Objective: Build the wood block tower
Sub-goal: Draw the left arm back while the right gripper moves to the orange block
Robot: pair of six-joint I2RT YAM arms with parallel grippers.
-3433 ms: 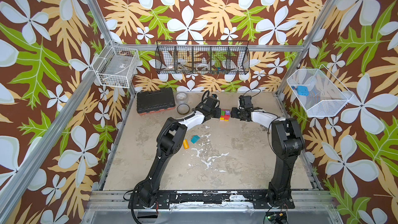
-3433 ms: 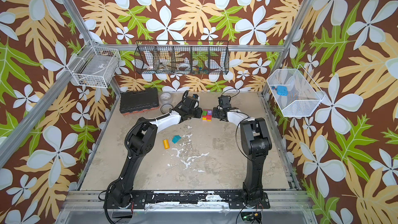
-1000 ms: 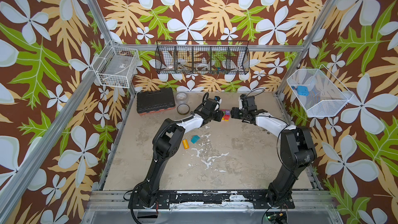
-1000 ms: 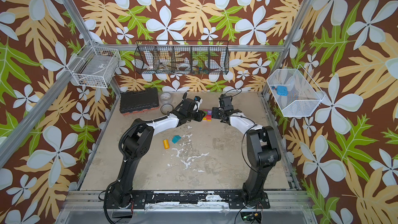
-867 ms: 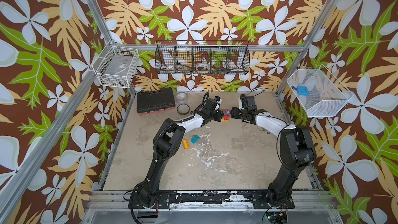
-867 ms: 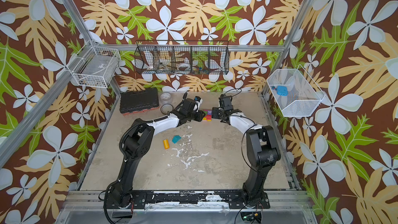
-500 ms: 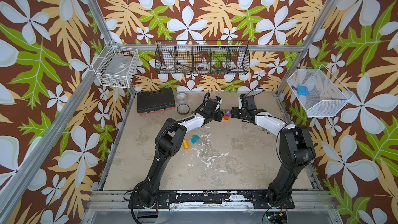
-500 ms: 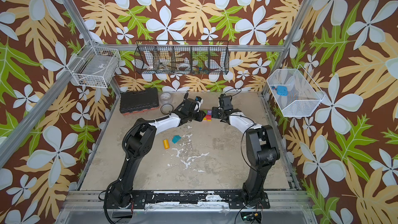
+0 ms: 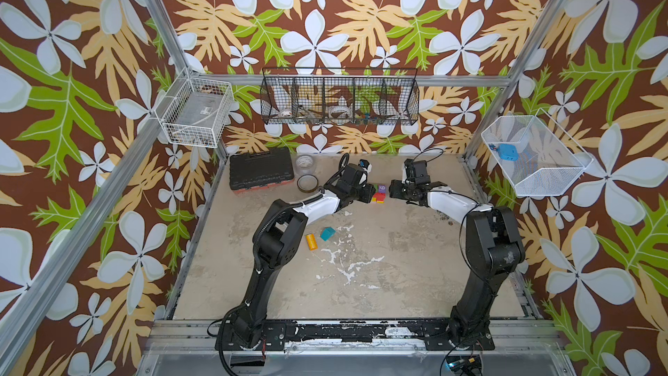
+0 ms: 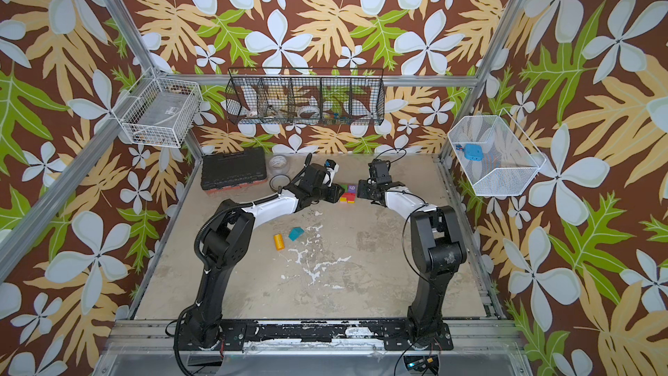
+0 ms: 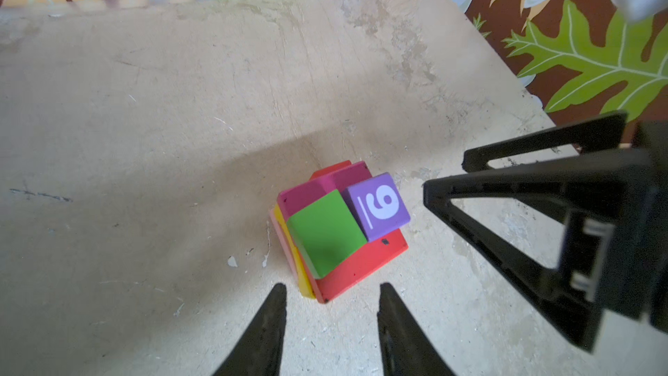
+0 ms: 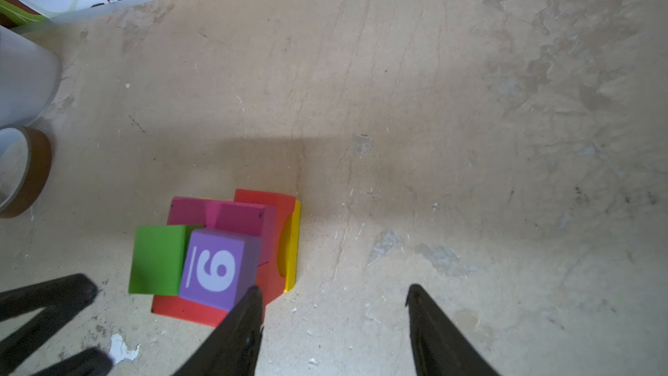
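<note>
Though wrist views miss it, teal block (image 9: 327, 234)

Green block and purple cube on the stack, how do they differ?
The green block is plain; the purple cube carries a white underlined 9. The green block's top face looks wider than the purple cube's. Both rest side by side on top of the stack.
</note>
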